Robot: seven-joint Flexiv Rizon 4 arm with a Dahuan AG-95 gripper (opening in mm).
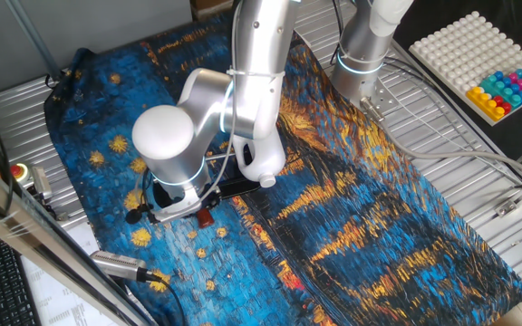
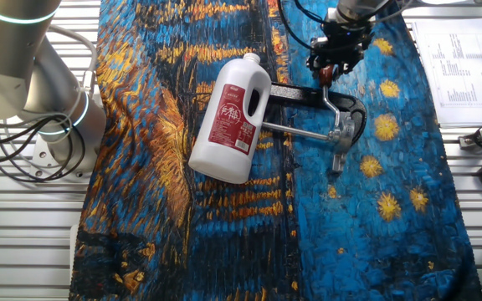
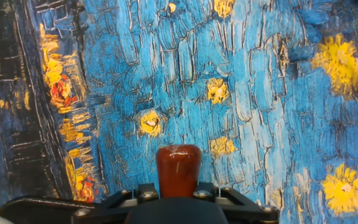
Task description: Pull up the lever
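Reddish-brown knob [image 3: 178, 169] of the lever [image 2: 328, 94] sits between the jaws of the gripper [image 2: 331, 70] (grasp apparently made); the lever lies low beside the jug [image 2: 231, 117], so pulling up remains.

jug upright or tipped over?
Tipped. The white jug lies on its side on the blue cloth, red label facing up, cap toward the black fixture.
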